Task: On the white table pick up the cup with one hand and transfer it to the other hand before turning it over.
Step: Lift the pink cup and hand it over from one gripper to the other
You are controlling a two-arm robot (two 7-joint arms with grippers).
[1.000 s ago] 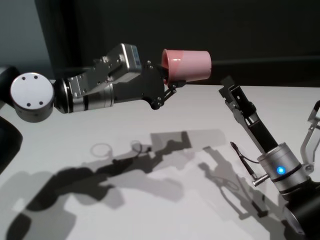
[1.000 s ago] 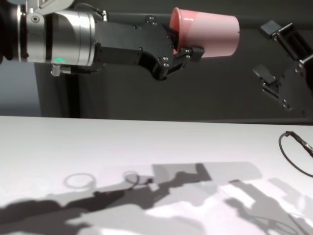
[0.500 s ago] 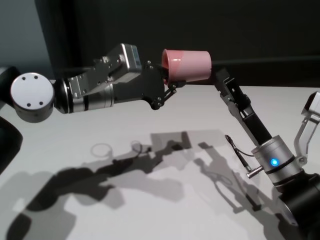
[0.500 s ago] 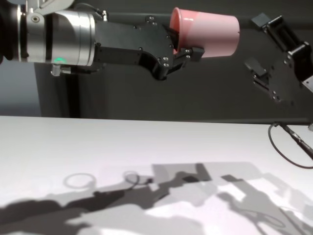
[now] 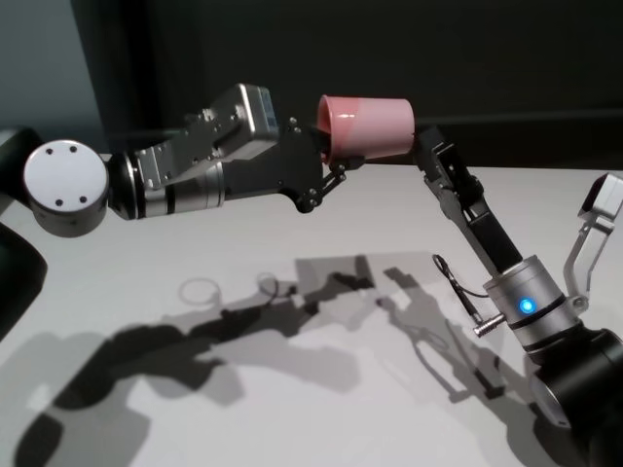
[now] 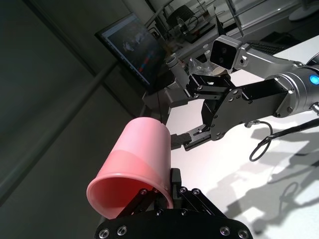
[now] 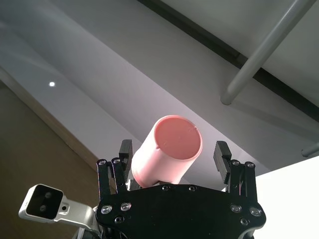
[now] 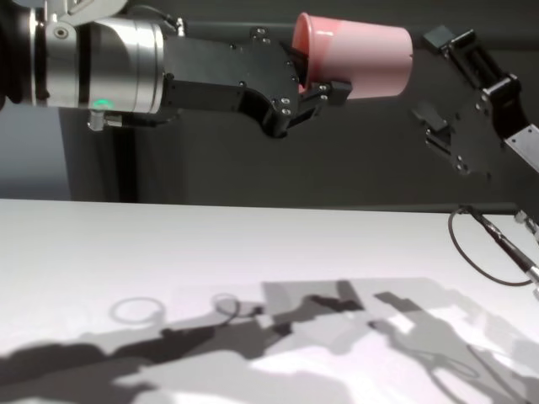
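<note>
The pink cup (image 5: 370, 126) (image 8: 362, 61) lies on its side in the air, high above the white table (image 5: 117, 253) (image 8: 84, 252), its base pointing to the right. My left gripper (image 5: 331, 156) (image 8: 316, 80) is shut on the cup's rim, one finger inside and one outside. My right gripper (image 5: 428, 146) (image 8: 431, 76) is open, with its fingertips just at the cup's base. In the right wrist view the cup (image 7: 169, 149) stands between the two spread fingers (image 7: 222, 152) without touching them. The left wrist view shows the cup (image 6: 139, 159) and the right gripper (image 6: 192, 112) beyond it.
A thin black cable loop (image 5: 453, 282) (image 8: 480, 252) hangs at my right wrist above the table. Both arms cast shadows (image 5: 243, 331) on the tabletop. A dark wall runs behind the table's far edge. A monitor (image 6: 132, 45) stands farther off.
My right gripper has moved left to the cup's base, still open. The left gripper and the cup have stayed where they were.
</note>
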